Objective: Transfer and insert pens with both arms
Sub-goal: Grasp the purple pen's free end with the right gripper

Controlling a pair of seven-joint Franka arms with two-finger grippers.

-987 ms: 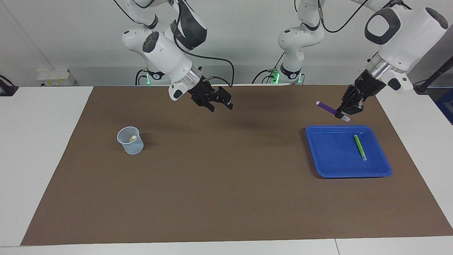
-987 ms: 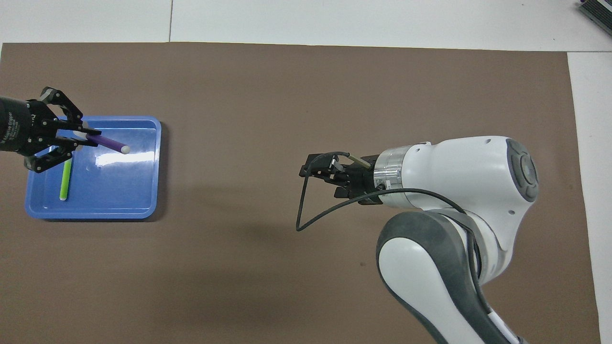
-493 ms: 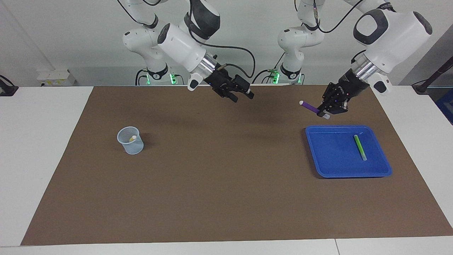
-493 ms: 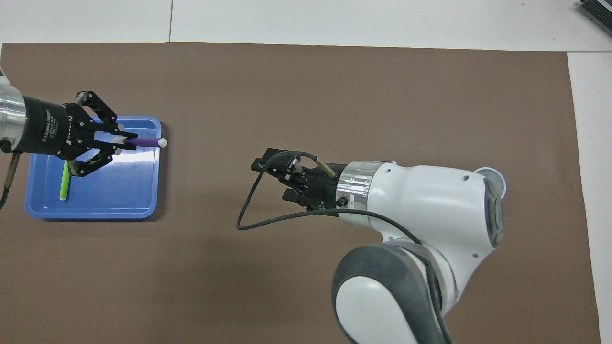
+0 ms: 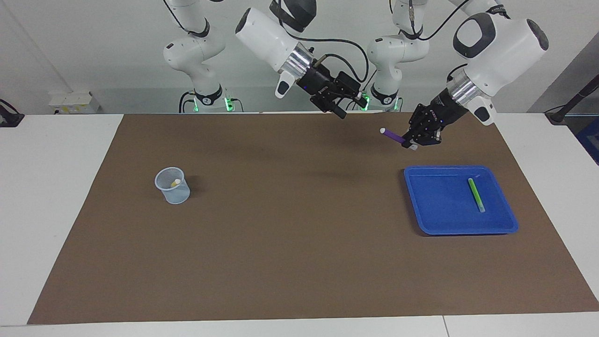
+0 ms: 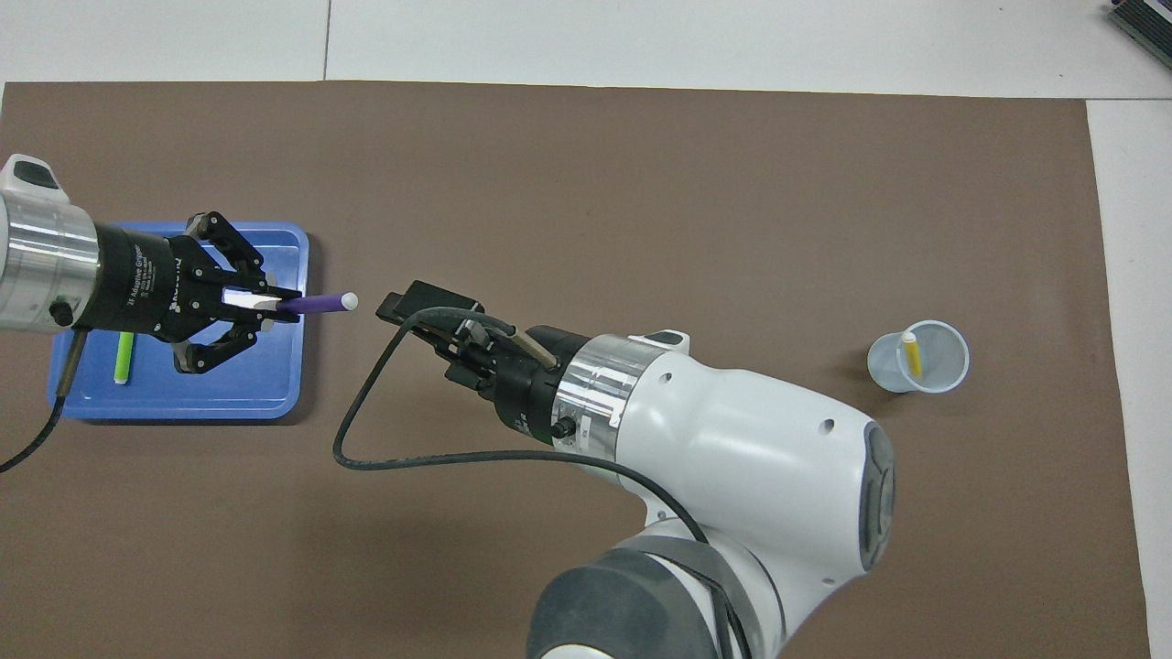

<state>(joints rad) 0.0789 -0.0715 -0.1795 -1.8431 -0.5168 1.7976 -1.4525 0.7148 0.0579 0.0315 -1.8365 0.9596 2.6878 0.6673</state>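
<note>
Both arms had closed in on each other over the last second: the left gripper carried the purple pen off the blue tray toward mid-table, and the right gripper swung away from the cup's end to meet it.

Left jaws were clamped shut on the pen near its pale cap end, body and rounded tip sticking out toward the right gripper. Right jaws were spread wide, holding nothing, just short of the pen tip in the overhead view; both were up in the air over the middle of the mat's depth.

Risks, as I read it:
- Handover misalignment: the pen sat tilted, so the right jaws could close on the tip alone, or miss it.
- Early release by the left would drop the pen onto the mat.
- Right arm's loose black cable hung near the grippers and could snag.

Around: green pen lay in the tray, at the left arm's end of the table. Yellow pen stood in the clear plastic cup toward the right arm's end. Nothing stood between the grippers and the cup.
</note>
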